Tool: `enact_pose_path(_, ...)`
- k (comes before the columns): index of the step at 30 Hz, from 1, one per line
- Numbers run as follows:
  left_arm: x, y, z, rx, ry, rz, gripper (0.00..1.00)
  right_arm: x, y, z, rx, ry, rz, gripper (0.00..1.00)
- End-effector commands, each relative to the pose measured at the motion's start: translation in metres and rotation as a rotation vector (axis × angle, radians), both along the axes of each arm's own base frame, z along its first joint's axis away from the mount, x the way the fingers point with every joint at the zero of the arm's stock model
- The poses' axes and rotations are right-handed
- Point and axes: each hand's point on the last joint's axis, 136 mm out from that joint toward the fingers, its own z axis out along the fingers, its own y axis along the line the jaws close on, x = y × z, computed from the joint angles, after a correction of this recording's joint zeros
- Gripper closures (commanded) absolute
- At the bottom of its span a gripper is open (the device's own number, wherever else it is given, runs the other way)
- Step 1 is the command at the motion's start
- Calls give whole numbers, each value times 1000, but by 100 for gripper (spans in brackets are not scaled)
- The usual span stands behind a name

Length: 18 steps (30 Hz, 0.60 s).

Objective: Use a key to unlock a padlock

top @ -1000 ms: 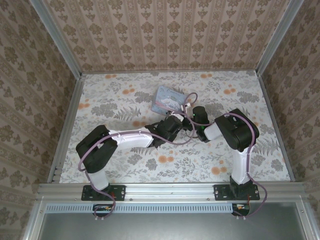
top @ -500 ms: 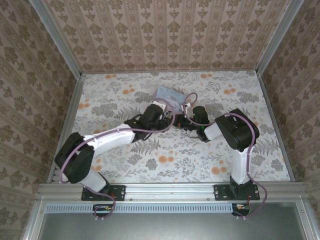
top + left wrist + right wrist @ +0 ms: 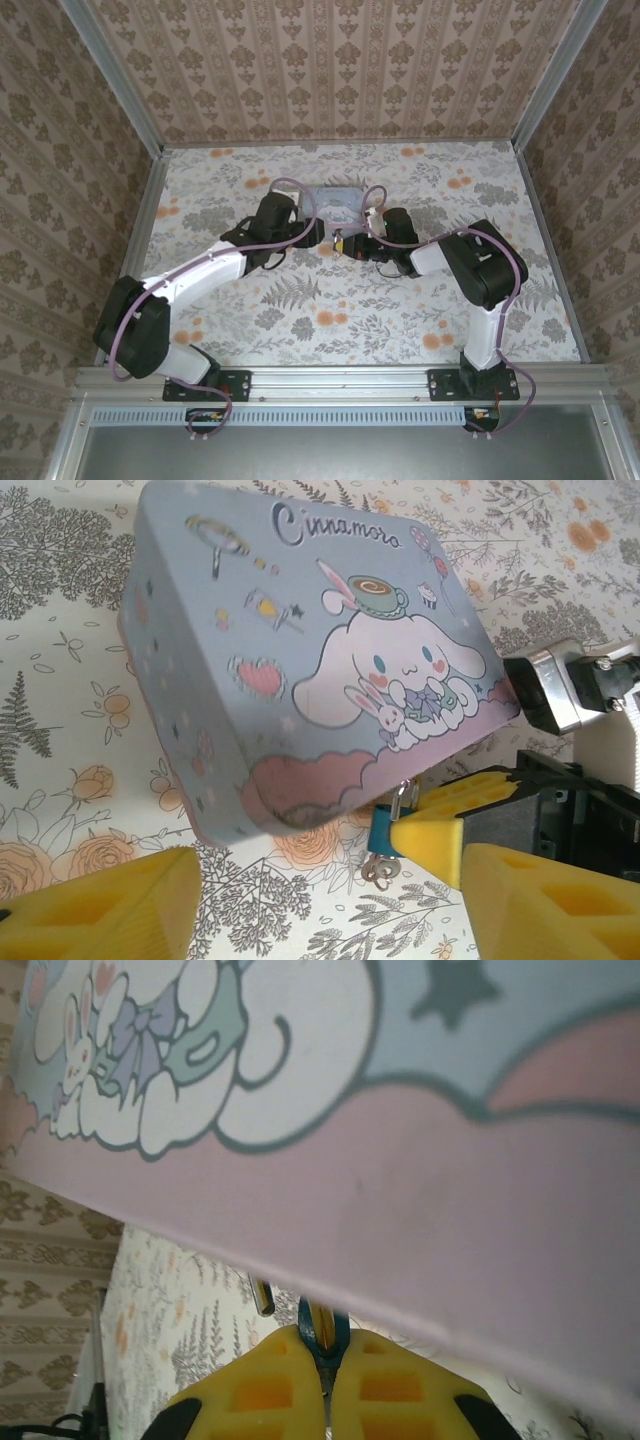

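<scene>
Left fingers [image 3: 540,900] wide apart, nothing between them, hovering just in front of the pale-blue tin [image 3: 300,660]. Right fingers [image 3: 435,838] pinched tight on the tiny dark-blue padlock [image 3: 383,830], which sits at the tin's lower front edge with its shackle touching the tin. A small metal ring [image 3: 375,870] hangs just under the padlock; can't tell if it is the key. Tin lies on the desk [image 3: 420,310], mid-width, toward the far edge.
</scene>
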Motion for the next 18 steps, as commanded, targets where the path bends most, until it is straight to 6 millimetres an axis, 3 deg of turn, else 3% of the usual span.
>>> enact_pose_path(1,0,4,-8,2,54,3,26,-45,-34,-74,-189,318,-53,100)
enact_pose_path(10,19,8,-26,101,94,9,22,-45,-31,-71,-136,337,-86,100)
enact_pose_path(18,9,9,-44,133,132,-4,20,-41,-29,-66,-106,332,-102,100)
